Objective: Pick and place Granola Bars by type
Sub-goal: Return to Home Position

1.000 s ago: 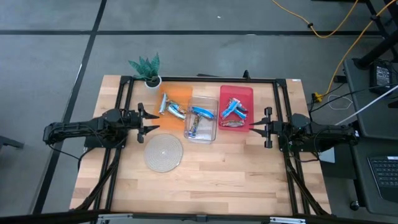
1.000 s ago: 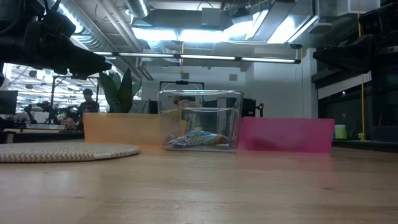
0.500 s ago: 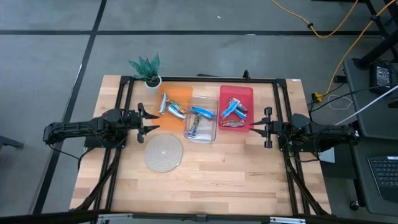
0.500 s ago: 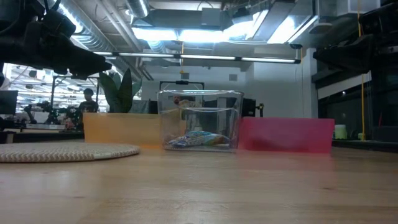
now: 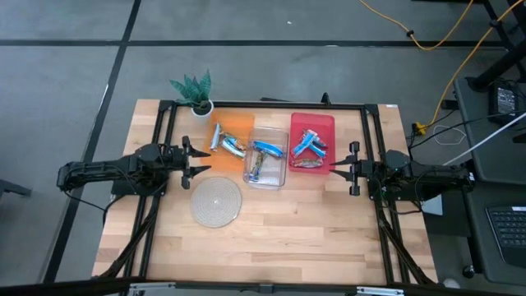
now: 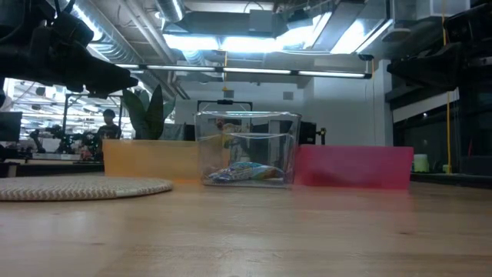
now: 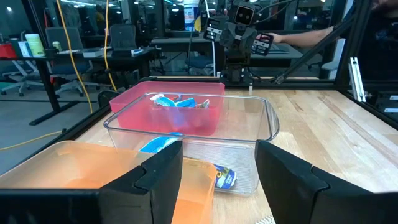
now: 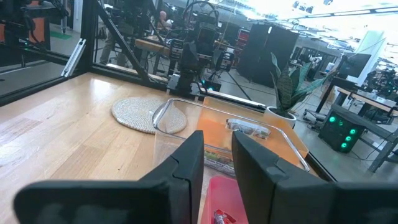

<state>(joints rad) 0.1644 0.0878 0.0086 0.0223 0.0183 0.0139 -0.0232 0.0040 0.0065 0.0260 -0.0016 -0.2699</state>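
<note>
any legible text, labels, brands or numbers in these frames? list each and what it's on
None can be read in any view.
granola bars: the wrappers carry print, too small and blurred to read.
orange bin, clear bin, red bin: no label or number visible.

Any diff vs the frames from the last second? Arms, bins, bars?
No visible change. The left gripper and right gripper stay open on either side of the bins. The wrapped granola bars lie as before in the orange bin, clear plastic bin and red bin.
</note>
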